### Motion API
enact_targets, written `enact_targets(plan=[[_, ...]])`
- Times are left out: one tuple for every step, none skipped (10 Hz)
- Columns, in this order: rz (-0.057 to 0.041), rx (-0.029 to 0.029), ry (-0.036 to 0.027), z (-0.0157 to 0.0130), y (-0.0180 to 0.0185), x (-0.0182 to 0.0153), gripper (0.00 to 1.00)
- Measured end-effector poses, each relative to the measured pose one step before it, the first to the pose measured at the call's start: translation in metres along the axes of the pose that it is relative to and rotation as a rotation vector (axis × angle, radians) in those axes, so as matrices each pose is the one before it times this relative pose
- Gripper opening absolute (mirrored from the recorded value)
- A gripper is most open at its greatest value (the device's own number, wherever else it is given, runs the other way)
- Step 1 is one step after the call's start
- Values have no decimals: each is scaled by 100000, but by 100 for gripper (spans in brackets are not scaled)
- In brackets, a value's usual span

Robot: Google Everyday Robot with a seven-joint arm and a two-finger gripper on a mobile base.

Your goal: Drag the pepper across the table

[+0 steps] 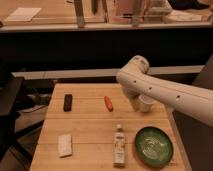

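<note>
The pepper (pixel 108 102) is a small orange-red chili lying on the pale wooden table (pixel 90 127), near the middle of its far half. My white arm (pixel 165 92) reaches in from the right. My gripper (pixel 134 102) hangs below the arm's bend, just right of the pepper and apart from it, over the table's far right part. The arm hides most of the gripper.
A black bar (pixel 67 102) lies at the far left. A white sponge (pixel 65 145) lies at the near left. A small bottle (pixel 119 145) lies near the front. A green plate (pixel 153 146) sits at the front right. A white cup (pixel 146 103) stands beside the gripper.
</note>
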Motion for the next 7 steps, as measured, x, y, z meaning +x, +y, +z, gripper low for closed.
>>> enact_targets(plan=[[-799, 433, -141, 116, -205, -109, 80], [-1042, 514, -102, 224, -307, -2, 80], [-1429, 644, -225, 288, -372, -97, 80], [-1649, 810, -301, 290, -458, -141, 80], [-1031, 472, -222, 192, -219, -97, 80], [-1018, 502, -168, 195, -223, -53, 80], [-1193, 598, -294, 216, -331, -74, 80]])
